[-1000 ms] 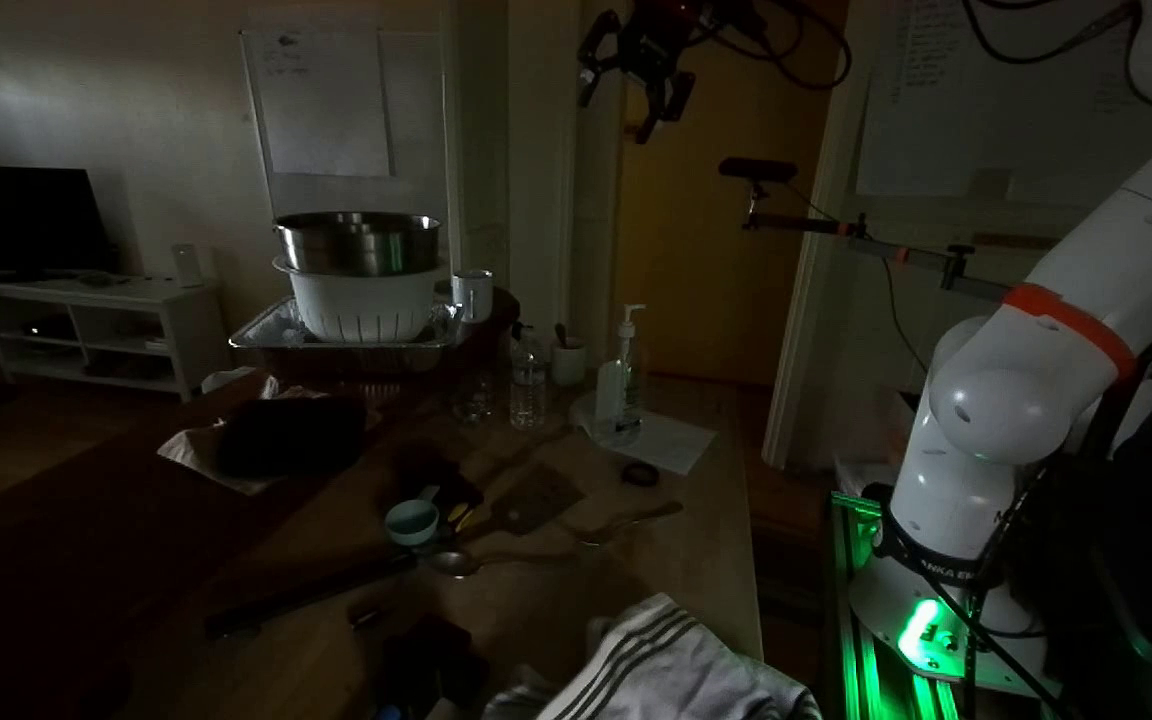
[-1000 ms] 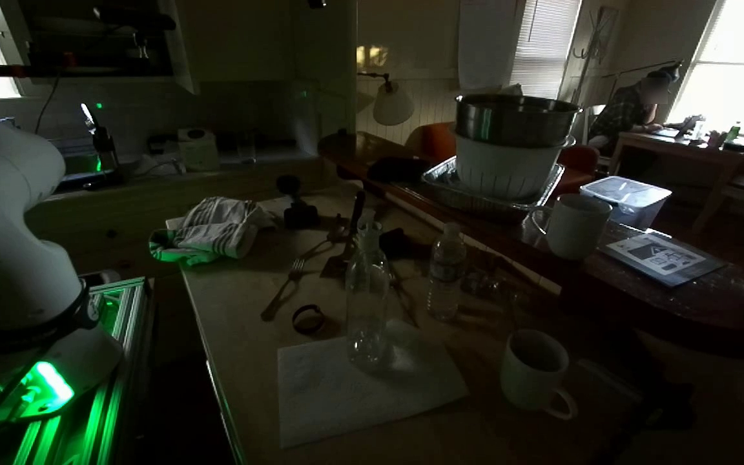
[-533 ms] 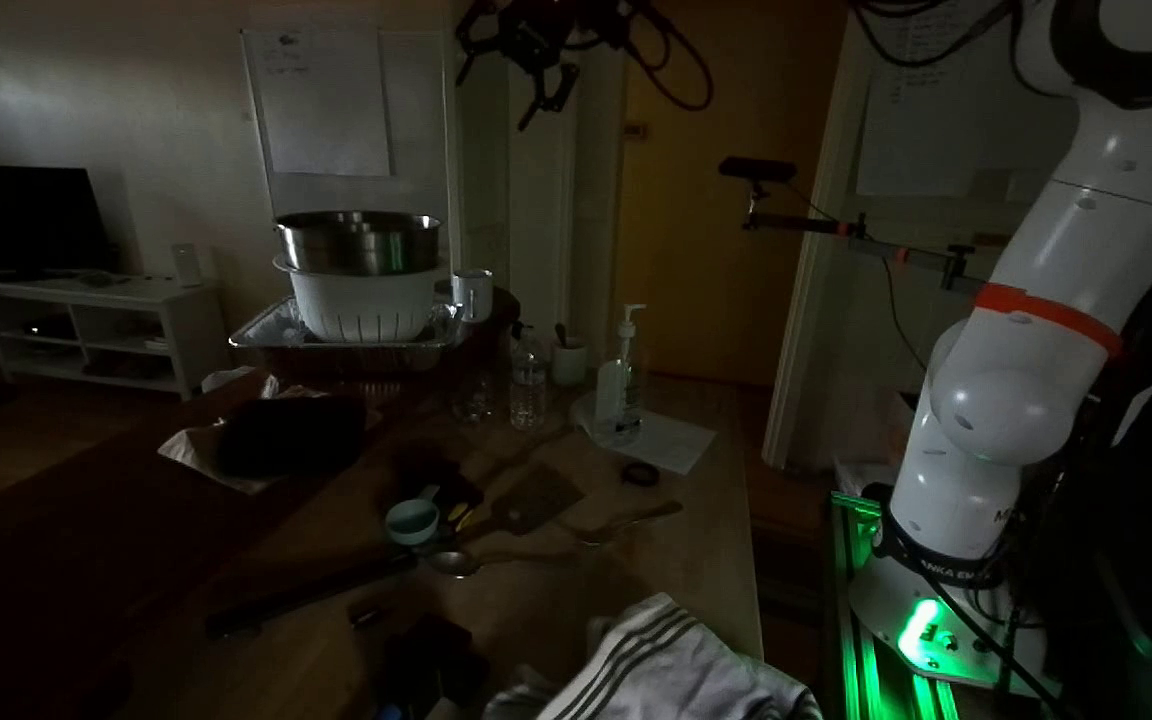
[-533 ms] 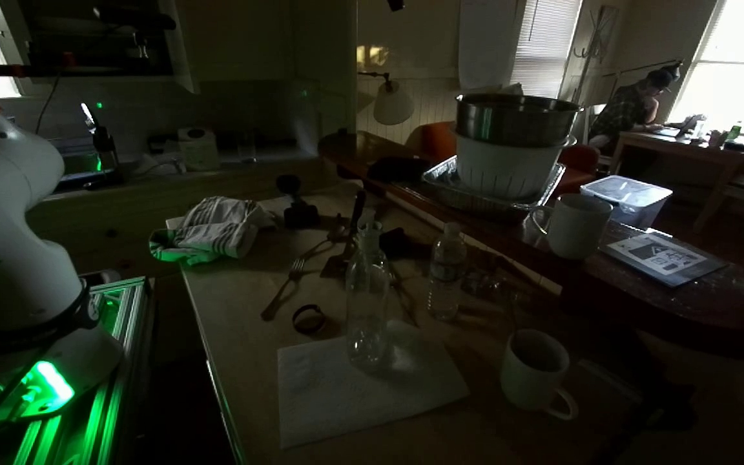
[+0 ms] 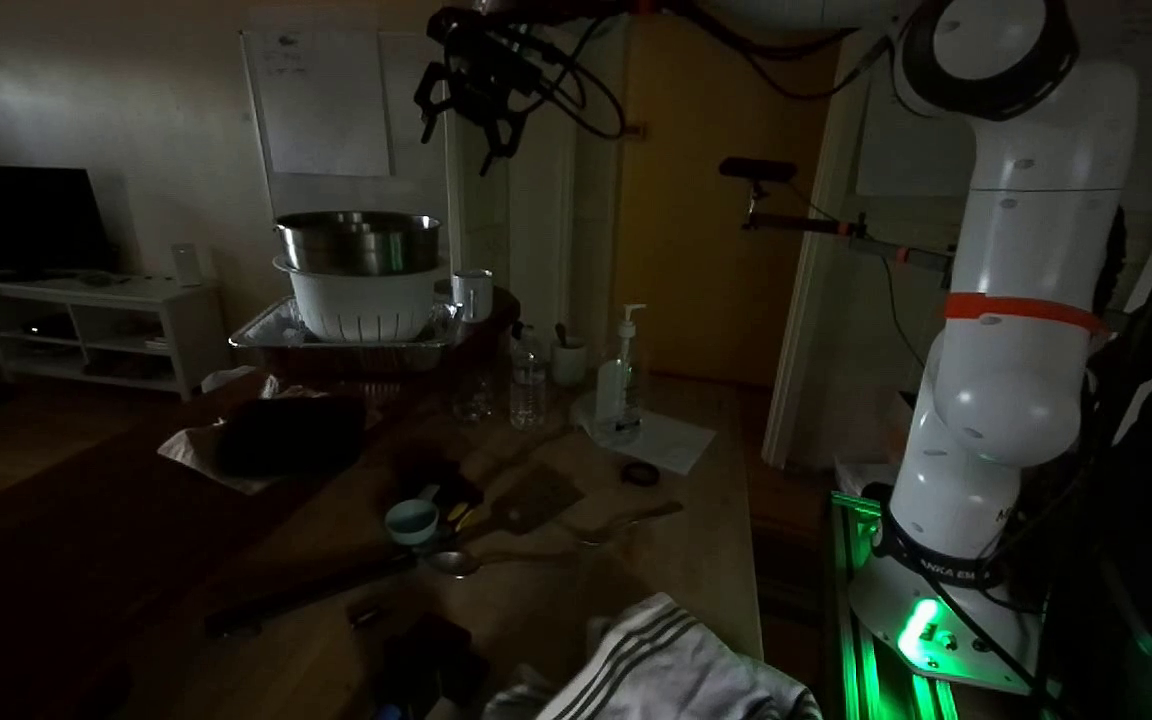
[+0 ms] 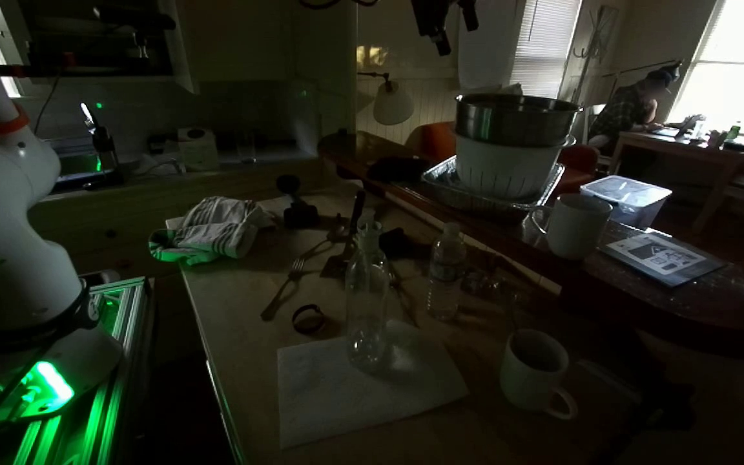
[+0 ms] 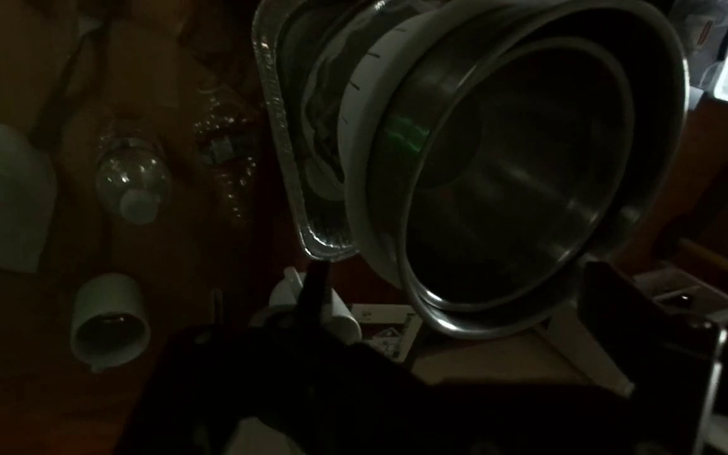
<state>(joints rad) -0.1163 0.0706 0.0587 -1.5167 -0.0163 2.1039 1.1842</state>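
And there, high in the upper middle of an exterior view, the gripper [image 5: 457, 150] was seen hung in mid-air, its fingers [image 7: 629, 322] spread wide and nothing held between them. Right up close in the wrist view, the upper right of the frame was filled by the steel pot [image 5: 358, 244], nearest of all but not in contact, a gap being shown below the fingertips in both exterior views. It was nested, left of centre in an exterior view, in a white colander [image 5: 366, 308], itself stood in a foil tray [image 5: 258, 333]: a tall stack, judged an easy one to tip! So slow travel was called for, the fingers best squared to the rim and kept from grazing it. A white mug [image 7: 343, 319], overlapped by a fingertip at the lower middle of the wrist view, was to be given room too. Depth could hardly be told there, so in such gloom clearance was best checked from outside.
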